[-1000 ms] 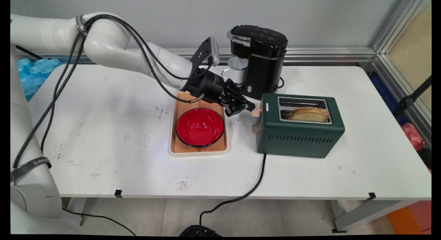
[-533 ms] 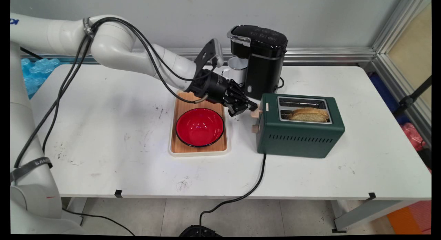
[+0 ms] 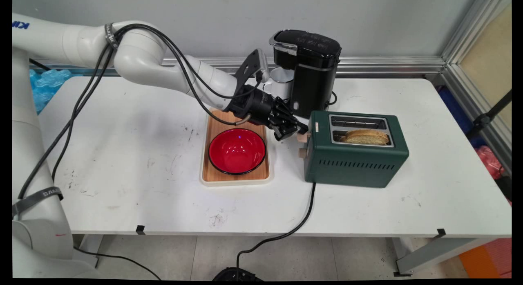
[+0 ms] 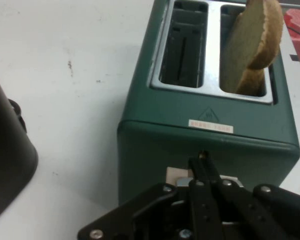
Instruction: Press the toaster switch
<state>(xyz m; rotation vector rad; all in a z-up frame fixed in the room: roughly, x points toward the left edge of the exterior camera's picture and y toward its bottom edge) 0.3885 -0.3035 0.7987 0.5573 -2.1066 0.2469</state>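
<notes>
I've got the gripper (image 3: 301,130) w/ fingers pressed together, tips resting on top of the toaster lever (image 3: 302,138) at the green toaster's (image 3: 355,160) 9 o'clock end. Hand view: closed fingertips (image 4: 202,167) sit right against the toaster (image 4: 205,145) end face, over the pale lever (image 4: 179,175). Bread slice (image 3: 365,136) stands in the near slot; far slot (image 3: 357,122) shows nothing in it. Red bowl (image 3: 237,151) on a wooden tray (image 3: 214,125) at the gripper's 8 o'clock. Black coffee maker (image 3: 310,72) w/ a white mug (image 3: 282,82) at 12.

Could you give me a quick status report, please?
Claw shut, tip on the toaster lever. Bread sits in near slot. Bowl beside.
</notes>
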